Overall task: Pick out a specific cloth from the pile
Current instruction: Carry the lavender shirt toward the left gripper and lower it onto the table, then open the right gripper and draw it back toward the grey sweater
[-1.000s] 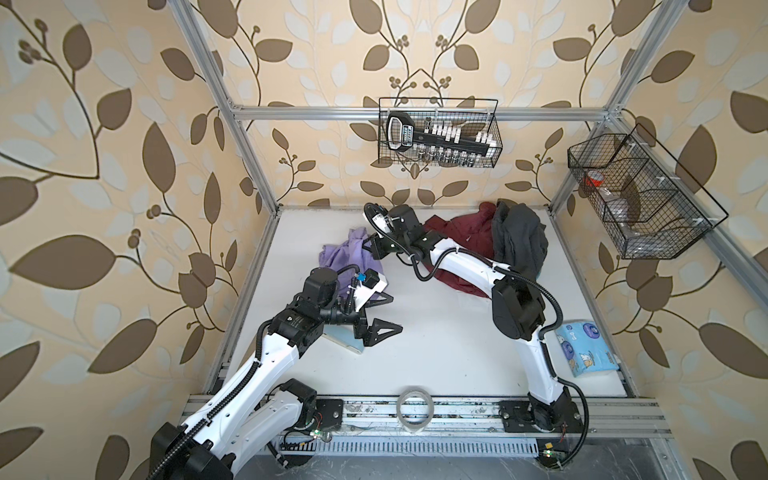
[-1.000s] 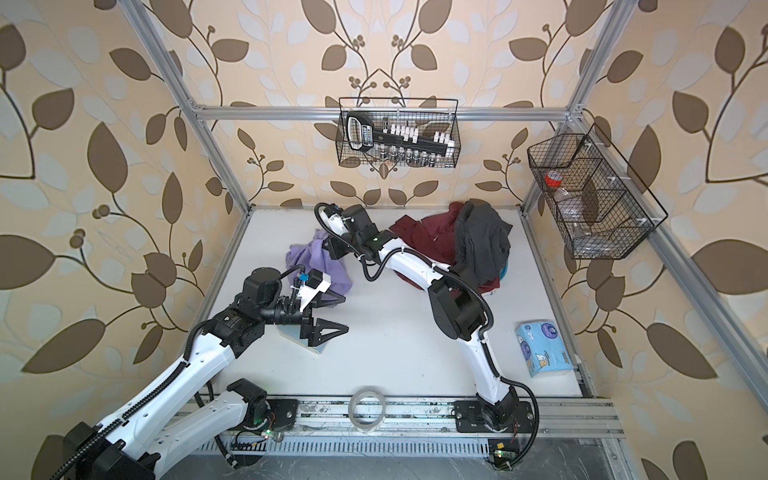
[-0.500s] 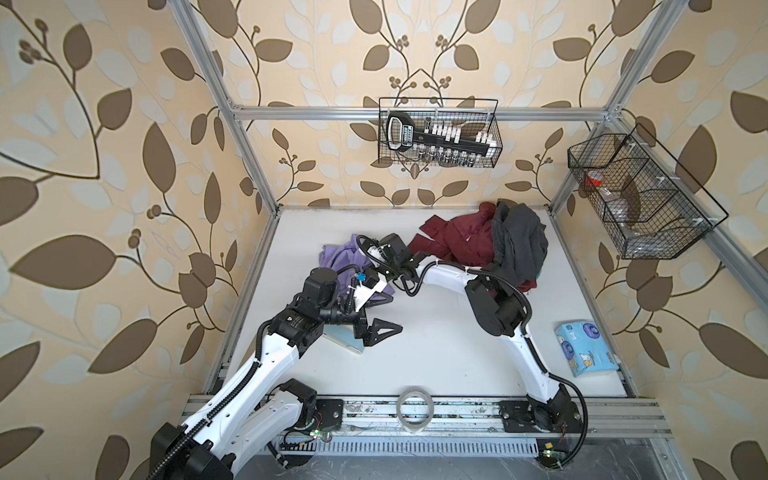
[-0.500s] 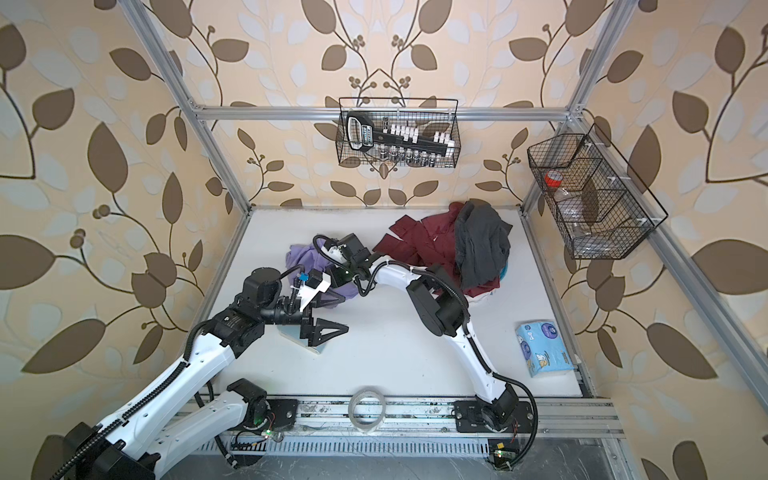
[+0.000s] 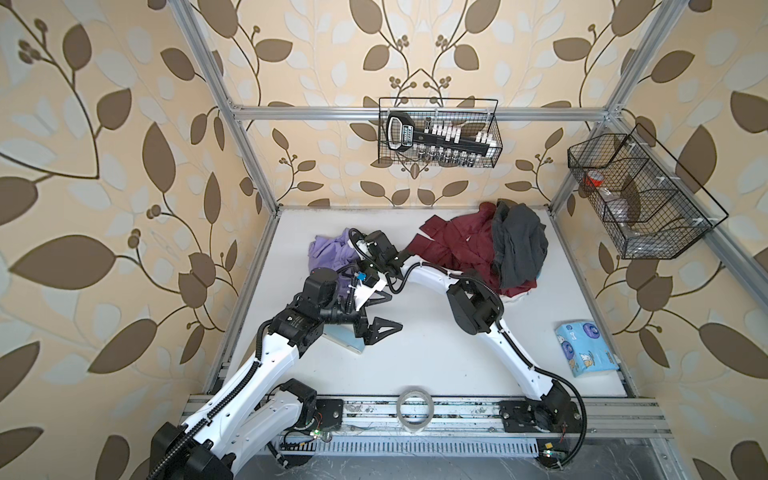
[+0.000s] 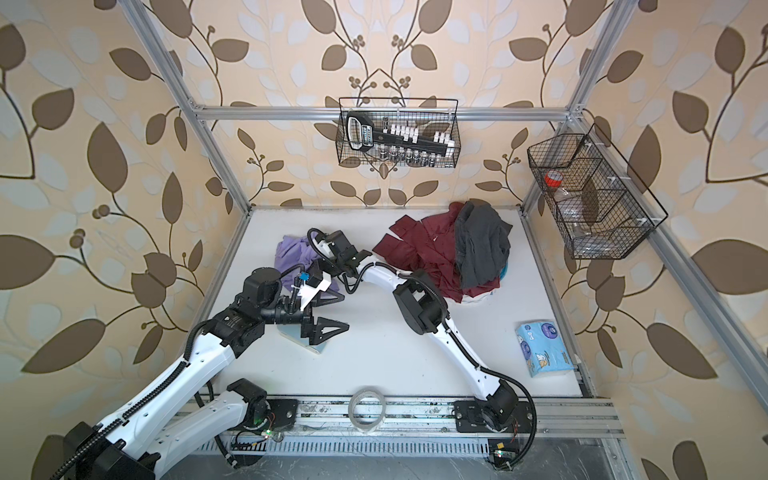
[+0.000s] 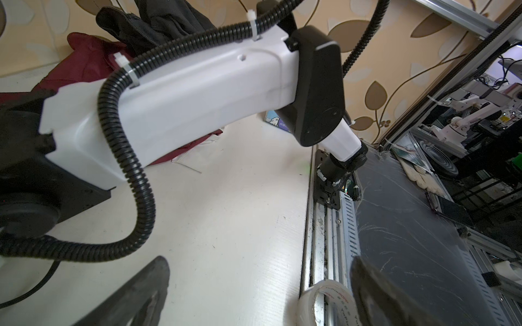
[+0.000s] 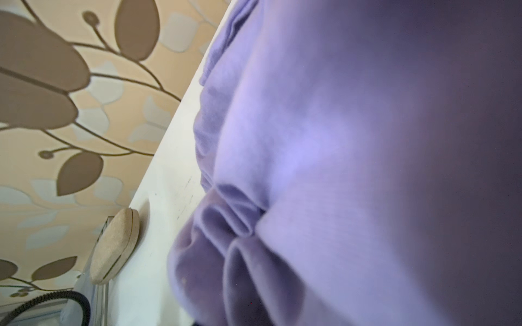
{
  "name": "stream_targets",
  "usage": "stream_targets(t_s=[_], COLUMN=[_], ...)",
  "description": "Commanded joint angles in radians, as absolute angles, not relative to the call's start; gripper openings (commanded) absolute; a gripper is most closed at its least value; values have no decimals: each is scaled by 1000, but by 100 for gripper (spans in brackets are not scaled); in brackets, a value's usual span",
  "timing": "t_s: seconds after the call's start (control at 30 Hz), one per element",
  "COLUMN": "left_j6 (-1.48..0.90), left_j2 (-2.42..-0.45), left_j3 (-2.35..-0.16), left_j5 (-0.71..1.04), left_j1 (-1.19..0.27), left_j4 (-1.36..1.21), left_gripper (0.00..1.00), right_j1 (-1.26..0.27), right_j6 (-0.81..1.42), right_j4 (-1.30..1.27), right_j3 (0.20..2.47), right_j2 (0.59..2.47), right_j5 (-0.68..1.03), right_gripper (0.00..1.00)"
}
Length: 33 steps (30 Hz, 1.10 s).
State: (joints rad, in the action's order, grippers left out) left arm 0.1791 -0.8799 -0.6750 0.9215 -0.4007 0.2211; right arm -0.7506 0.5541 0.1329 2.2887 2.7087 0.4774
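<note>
Top views. In both top views the cloth, lavender and crumpled, lies on the white table at back left. As far as my arm lets me see, it is apart from the pile at back right. There a dark grey garment is draped over a maroon garment, with a light blue scrap at the edge. My right arm reaches across the middle, and the right claw sits on the cloth's edge nearest the pile. Its fingers are hidden under its own body, so I cannot tell whether it is open or gripping. The left claw hangs just in front of the cloth, jaws wide apart and holding nothing, above a flat pale-blue item. A tissue pack lies at right, and a tape roll sits on the front rail.

Left wrist. The left claw's two dark fingers are spread wide over bare table. The right arm's white link crosses the frame, with maroon and grey fabric behind it.

Right wrist. Lavender folds fill most of the frame, close to the lens and blurred. The claw's fingers are out of sight here too. A beige oval case lies on the table by the wall.
</note>
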Motion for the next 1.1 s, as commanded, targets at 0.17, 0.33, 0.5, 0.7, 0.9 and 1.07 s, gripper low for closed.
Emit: stream_targets(t_s=[0.17, 0.33, 0.5, 0.7, 0.9, 1.07], left_j6=[164, 166, 167, 171, 175, 172], left_j2=[-877, -881, -872, -858, -835, -833], left_j3=[-666, -670, -669, -667, -663, -661], left_j5=[919, 909, 904, 905, 913, 916], left_j1=[-413, -413, -413, -413, -413, -415], left_j4=[168, 175, 177, 178, 178, 174], left_gripper=[99, 99, 99, 99, 99, 99], right_j1=[-734, -719, -724, -725, -715, -678], right_j6=[775, 714, 606, 485, 353, 339], right_j4=[-83, -107, -169, -2, 202, 240], right_j3=[2422, 2408, 2196, 2108, 1866, 1577], right_j2=[2878, 2852, 2674, 2517, 2260, 2003], right_j5=[515, 601, 626, 584, 405, 313], right_gripper=[43, 69, 99, 100, 100, 100])
